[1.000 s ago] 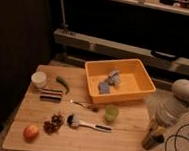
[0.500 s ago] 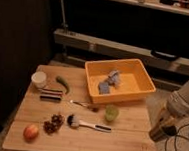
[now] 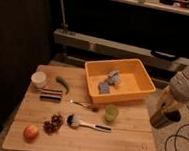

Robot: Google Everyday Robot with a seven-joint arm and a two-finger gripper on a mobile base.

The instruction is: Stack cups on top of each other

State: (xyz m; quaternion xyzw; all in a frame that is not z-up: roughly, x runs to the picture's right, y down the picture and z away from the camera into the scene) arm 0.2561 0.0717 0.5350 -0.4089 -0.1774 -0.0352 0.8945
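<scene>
Green plastic cup (image 3: 111,113) sits upright on the wooden table (image 3: 126,143), just in front of the yellow bin (image 3: 139,94), near the brush (image 3: 86,123). Steel cup (image 3: 163,117) hangs off the table's right edge, gripper (image 3: 166,104) clamped shut on it. Looks like the carry step: one cup picked, not yet stacked. Next move needs a swing left over the green cup, steel cup lined up above its mouth, then straight down.
</scene>
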